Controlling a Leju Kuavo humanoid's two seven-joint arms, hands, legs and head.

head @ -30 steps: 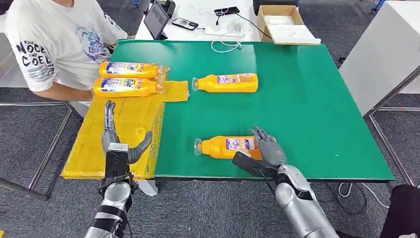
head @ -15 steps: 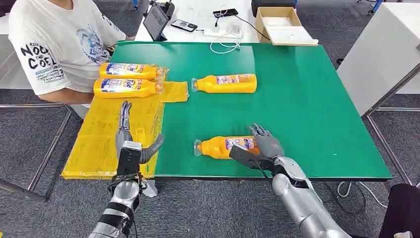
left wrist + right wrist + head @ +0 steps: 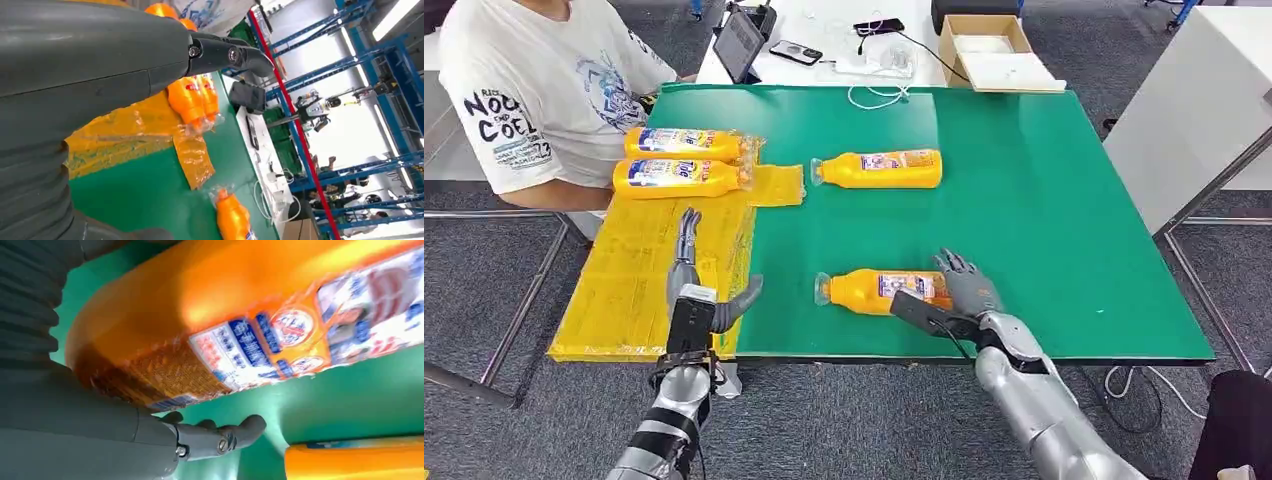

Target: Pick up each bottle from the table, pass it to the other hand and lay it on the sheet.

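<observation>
Head view: the right hand [image 3: 959, 292] lay cupped over the base end of the near orange bottle [image 3: 879, 291] on the green table [image 3: 1064, 220]; whether it actually gripped could not be told. The left hand [image 3: 696, 290] hovered spread and empty above the yellow sheet [image 3: 634, 280], where two bottles [image 3: 679, 160] lay.

Left wrist view: fingers extended, holding nothing.

Right wrist view: the bottle sat against the palm, fingers not closed. Judged risk: the smooth round bottle rolling away under a partial grasp.
</observation>
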